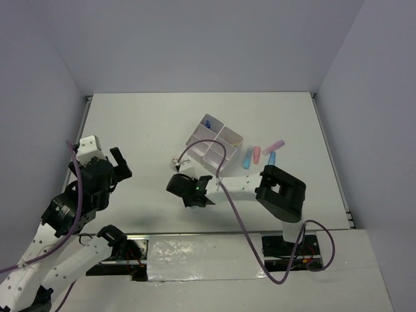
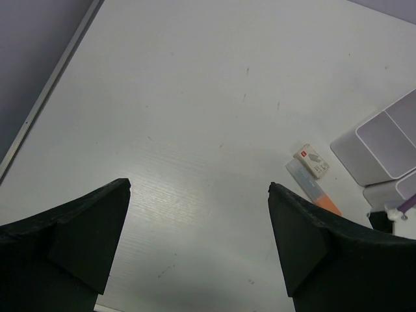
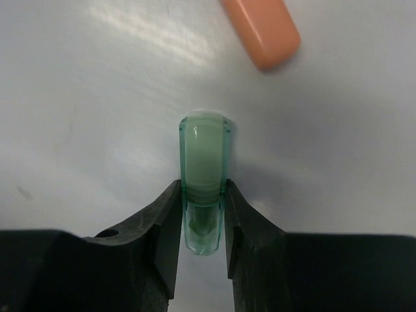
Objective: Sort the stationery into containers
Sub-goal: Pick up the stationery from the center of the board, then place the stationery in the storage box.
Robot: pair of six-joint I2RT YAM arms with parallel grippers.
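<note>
My right gripper (image 3: pixel 203 190) is shut on a green highlighter (image 3: pixel 204 162), gripping it near its clear cap end, close to the table. An orange highlighter (image 3: pixel 263 29) lies just beyond it. In the top view this gripper (image 1: pixel 190 189) is in front and to the left of the white four-compartment box (image 1: pixel 214 140). The box holds a blue-capped item (image 1: pixel 207 123) and a yellow pen (image 1: pixel 233 139). My left gripper (image 1: pixel 118 162) is open and empty, far to the left. Its wrist view (image 2: pixel 199 185) shows bare table, an eraser (image 2: pixel 312 160) and the box (image 2: pixel 383 140).
Several highlighters lie right of the box: blue (image 1: pixel 247 158), pink (image 1: pixel 256 155), light pink (image 1: pixel 274 145) and blue (image 1: pixel 272 158). The eraser (image 1: pixel 174 160) lies left of the box. The right arm's purple cable (image 1: pixel 224 162) arches in front of the box.
</note>
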